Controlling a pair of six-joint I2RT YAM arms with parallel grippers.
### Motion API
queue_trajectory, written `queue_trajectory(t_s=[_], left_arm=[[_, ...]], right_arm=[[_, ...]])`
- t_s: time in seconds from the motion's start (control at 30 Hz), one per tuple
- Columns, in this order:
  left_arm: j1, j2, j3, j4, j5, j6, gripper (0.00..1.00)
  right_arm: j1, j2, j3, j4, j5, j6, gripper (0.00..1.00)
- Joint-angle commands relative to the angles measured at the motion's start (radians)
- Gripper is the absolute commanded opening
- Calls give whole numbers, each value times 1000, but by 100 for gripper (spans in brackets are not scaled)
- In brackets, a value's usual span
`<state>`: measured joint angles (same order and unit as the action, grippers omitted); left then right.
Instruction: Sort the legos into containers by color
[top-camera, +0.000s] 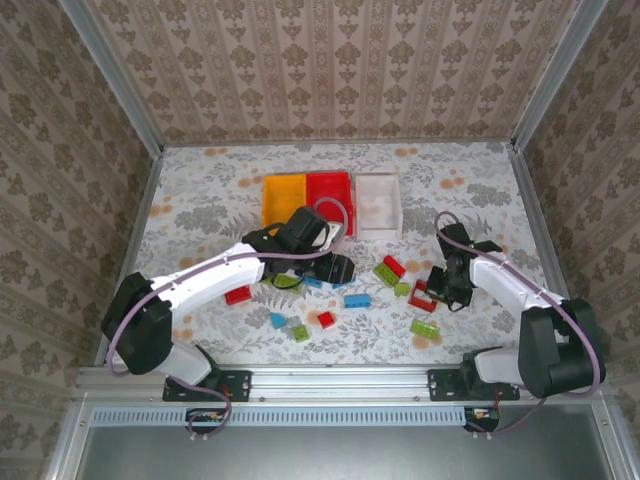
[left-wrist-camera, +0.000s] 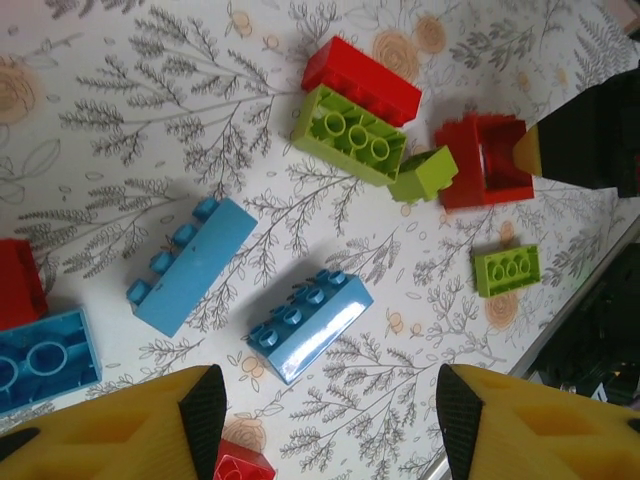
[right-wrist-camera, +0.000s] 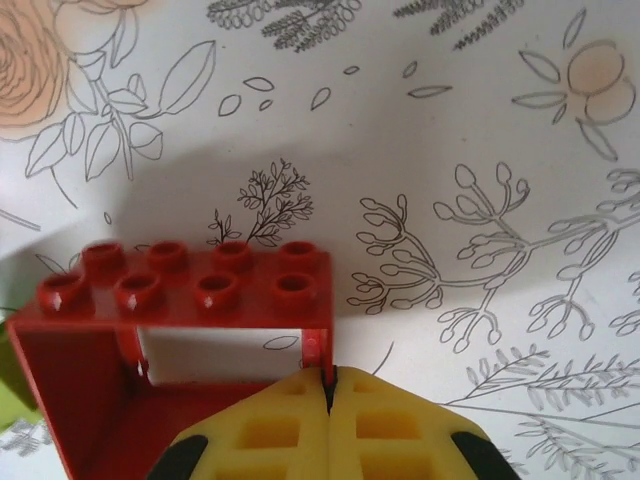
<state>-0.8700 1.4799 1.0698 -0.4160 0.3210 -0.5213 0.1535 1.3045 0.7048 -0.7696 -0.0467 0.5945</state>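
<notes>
A white cloth-covered surface (top-camera: 200, 200) printed with grey leaves and orange flowers spreads beneath and beyond both end effectors. Beige damask-patterned wallpapered walls (top-camera: 330, 70) enclose it, with an aluminium rail (top-camera: 340, 380) along the near edge.

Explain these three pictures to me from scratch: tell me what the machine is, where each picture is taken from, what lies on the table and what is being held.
The machine is two robot arms bolted at the near edge of a flowery table. One picture looks down from above; the other two come from a small camera on each wrist.

At the far side stand three open bins: orange-yellow, red and white. Red, blue and green toy bricks lie scattered in front of them.

The left pincer is open, hovering above a blue brick and holding nothing. The right pincer is shut on the thin wall of a red window-frame brick, which appears to rest on the table.
</notes>
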Motion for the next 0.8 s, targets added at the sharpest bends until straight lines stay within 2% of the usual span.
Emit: queue_trajectory(t_s=[0.0, 0.13, 0.27, 0.3, 0.43, 0.6, 0.77], left_arm=[[-6, -34, 61, -10, -51, -8, 60], [2, -70, 126, -81, -168, -9, 60], [35, -104, 162, -126, -255, -30, 60], [49, -109, 170, -137, -269, -39, 60], [99, -135, 199, -147, -281, -61, 60], [111, -126, 252, -142, -282, -67, 60], [106, -126, 250, -130, -283, -83, 60]], right_arm=[[21, -66, 74, -56, 98, -20, 0], [79, -79, 265, -71, 161, -59, 0], [163, 74, 474, -54, 181, -87, 0], [178, 152, 532, -41, 175, -85, 0], [205, 395, 776, -65, 187, -102, 0], [209, 654, 1031, -137, 244, -134, 0], [200, 800, 1175, -188, 277, -153, 0]])
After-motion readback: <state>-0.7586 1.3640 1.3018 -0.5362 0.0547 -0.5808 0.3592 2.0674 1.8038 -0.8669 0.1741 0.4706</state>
